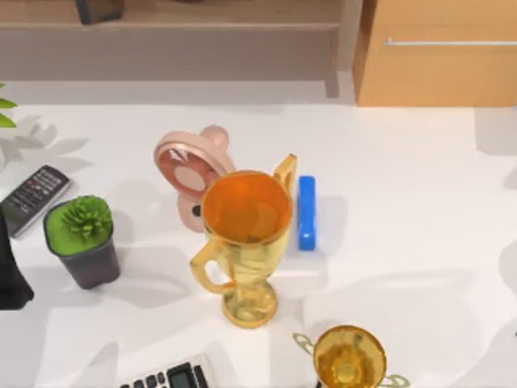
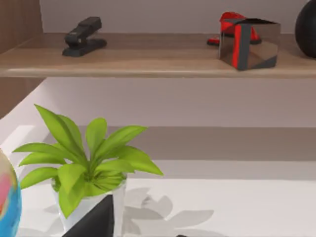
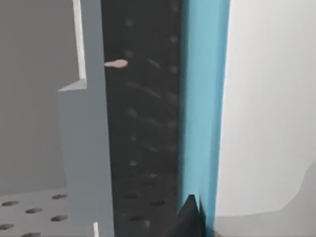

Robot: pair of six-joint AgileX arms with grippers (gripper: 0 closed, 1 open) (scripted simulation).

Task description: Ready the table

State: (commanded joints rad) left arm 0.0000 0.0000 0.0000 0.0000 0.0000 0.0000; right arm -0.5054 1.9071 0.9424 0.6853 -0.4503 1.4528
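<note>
Top view: white tabletop (image 1: 420,242) fills most of frame, crowded mid-frame with big gold cup (image 1: 245,242), pink fan (image 1: 190,166), blue bar (image 1: 306,212). Tidying seems not started. Left arm (image 1: 10,275) at left edge; hand state: cannot tell. Next move likely: pick one thing.

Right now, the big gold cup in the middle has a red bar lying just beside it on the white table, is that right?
Not quite: the bar beside the big gold cup is blue, not red, as the top view shows. It does lie next to the cup on the white table.
</note>
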